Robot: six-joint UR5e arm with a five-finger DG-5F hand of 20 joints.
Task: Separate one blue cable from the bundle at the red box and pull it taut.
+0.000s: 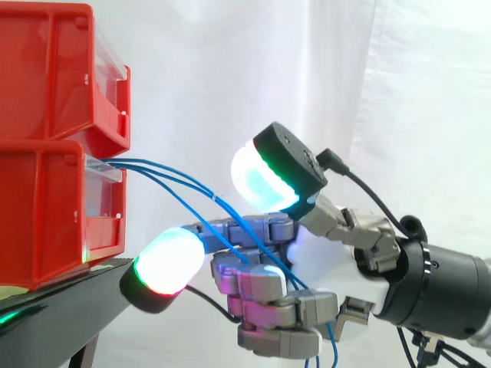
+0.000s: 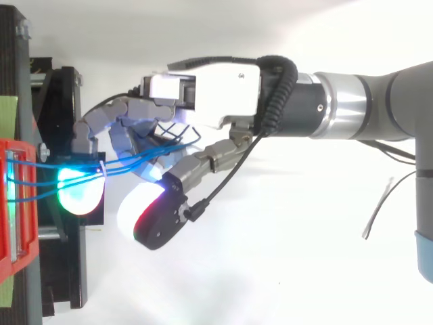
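Note:
Several thin blue cables (image 1: 157, 165) leave the gap between the two stacked red boxes (image 1: 46, 215) and slope down to the right into my hand (image 1: 268, 299). In the top view the cables (image 2: 37, 164) stretch from the red box (image 2: 17, 203) across to the hand (image 2: 203, 88). The lower fingers are curled with the cables running through them and hanging out below. One finger reaches toward the box, its pad (image 1: 169, 261) glowing cyan and red. The thumb pad (image 1: 265, 176) stands raised above the cables, apart from them. One cable runs apart, below the others.
The red boxes sit on a black stand (image 1: 69, 307) at the left. A white curtain hangs behind, with open space right of the boxes around the arm. A thin loose wire (image 2: 379, 206) lies at the right in the top view.

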